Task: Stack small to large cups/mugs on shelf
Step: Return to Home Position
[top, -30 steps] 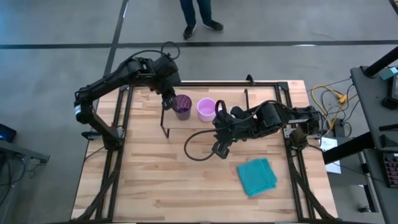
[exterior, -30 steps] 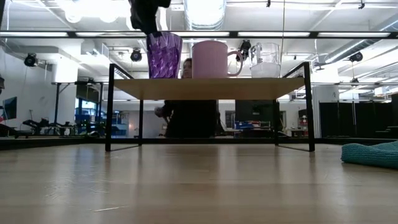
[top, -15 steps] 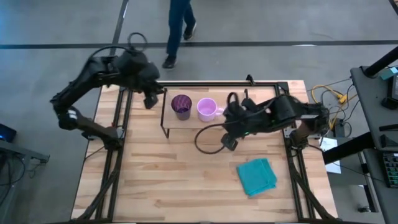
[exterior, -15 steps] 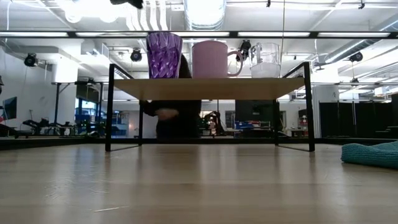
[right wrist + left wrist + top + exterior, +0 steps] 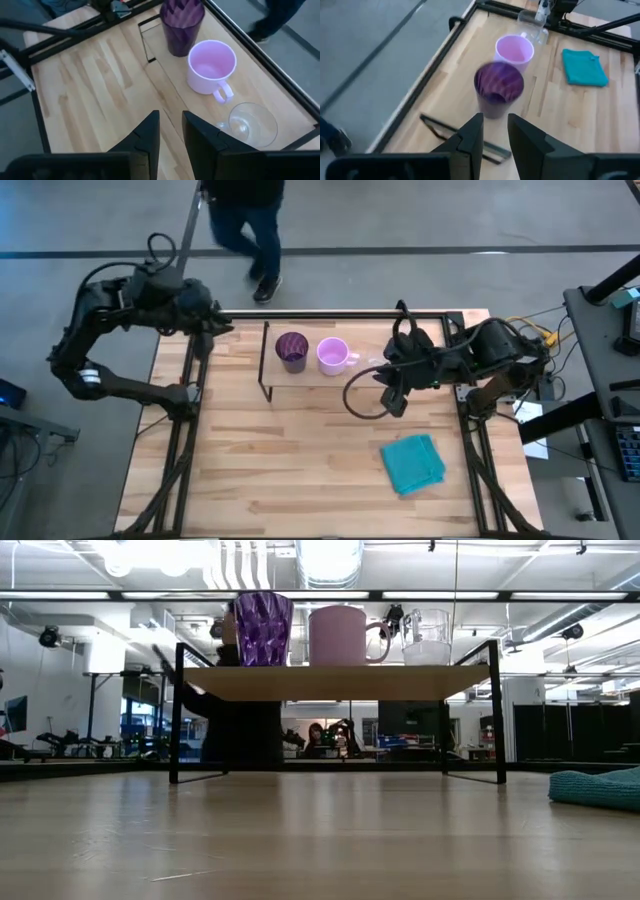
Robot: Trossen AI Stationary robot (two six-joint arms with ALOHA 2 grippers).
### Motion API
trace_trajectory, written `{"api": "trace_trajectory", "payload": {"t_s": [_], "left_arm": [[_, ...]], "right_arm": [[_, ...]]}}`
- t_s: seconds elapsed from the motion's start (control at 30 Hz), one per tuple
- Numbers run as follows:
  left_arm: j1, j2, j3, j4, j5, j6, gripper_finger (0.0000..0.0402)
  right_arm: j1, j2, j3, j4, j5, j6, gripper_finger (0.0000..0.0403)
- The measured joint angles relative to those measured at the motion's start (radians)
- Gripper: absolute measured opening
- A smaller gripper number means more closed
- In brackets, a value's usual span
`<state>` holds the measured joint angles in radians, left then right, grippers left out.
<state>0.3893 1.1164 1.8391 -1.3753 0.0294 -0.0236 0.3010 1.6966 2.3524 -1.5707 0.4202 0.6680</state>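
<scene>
Three vessels stand upright on their bases in a row on the shelf's wooden top board (image 5: pixel 335 682): the dark purple tumbler (image 5: pixel 291 350) to the left, the light pink mug (image 5: pixel 332 355) in the middle, and the tiny clear glass cup (image 5: pixel 427 637) to the right. My left gripper (image 5: pixel 205 335) is open and empty at the table's far left corner, well away from the tumbler (image 5: pixel 498 87). My right gripper (image 5: pixel 392 402) is partly open and empty, just to the near right of the shelf, with the glass cup (image 5: pixel 252 124) and mug (image 5: pixel 211 65) ahead of it.
A teal cloth (image 5: pixel 413 463) lies on the table at the near right. Black frame rails (image 5: pixel 190 380) run along the table's left and right sides. A black cable loop (image 5: pixel 362 398) hangs by my right gripper. A person (image 5: pixel 245 225) walks beyond the far edge.
My left gripper has drawn back from the purple tumbler toward the table's far left corner; the tumbler stays standing on the shelf. My right gripper has moved toward the table's right edge. The person beyond the far edge has walked leftward.
</scene>
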Motion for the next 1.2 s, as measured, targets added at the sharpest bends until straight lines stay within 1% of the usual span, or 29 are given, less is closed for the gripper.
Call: {"api": "trace_trajectory", "payload": {"t_s": [0.13,0.23,0.37,0.47,0.53,0.6,0.7,0.83,0.97,1.07,1.2], "left_arm": [[0.000,-0.027,-0.014,-0.079,0.000,-0.124,0.0075],[0.000,-0.052,-0.014,-0.126,-0.003,-0.160,0.0075],[0.000,-0.101,-0.014,-0.117,-0.004,-0.205,0.0075],[0.000,-0.128,-0.014,-0.088,-0.004,-0.207,0.0075],[0.000,-0.154,-0.014,-0.074,-0.005,-0.224,0.0075],[0.000,-0.187,-0.014,-0.062,-0.005,-0.257,0.0075],[0.000,-0.245,-0.015,-0.044,-0.005,-0.265,0.0075],[0.000,-0.312,-0.015,-0.031,-0.006,-0.287,0.0075],[0.000,-0.386,-0.011,-0.010,-0.009,-0.293,0.0075],[0.000,-0.414,-0.029,0.005,-0.008,-0.294,0.0075],[0.000,-0.472,-0.081,0.060,0.046,-0.294,0.0075]], "right_arm": [[0.019,-0.020,0.000,0.000,0.000,-0.021,0.0077],[0.041,-0.054,-0.001,0.000,0.006,-0.023,0.0077],[0.083,-0.125,-0.005,0.000,0.073,-0.027,0.0077],[0.115,-0.191,-0.015,0.000,0.129,-0.037,0.0077],[0.128,-0.235,-0.026,0.000,0.141,-0.041,0.0077],[0.136,-0.277,-0.047,0.000,0.140,-0.041,0.0077],[0.149,-0.342,-0.100,0.000,0.130,-0.037,0.0077],[0.171,-0.435,-0.201,0.023,0.122,-0.034,0.0077],[0.188,-0.536,-0.339,0.140,0.068,-0.124,0.0077],[0.188,-0.619,-0.466,0.283,-0.042,-0.205,0.0077],[0.188,-0.728,-0.656,0.510,-0.161,-0.295,0.0077]]}}
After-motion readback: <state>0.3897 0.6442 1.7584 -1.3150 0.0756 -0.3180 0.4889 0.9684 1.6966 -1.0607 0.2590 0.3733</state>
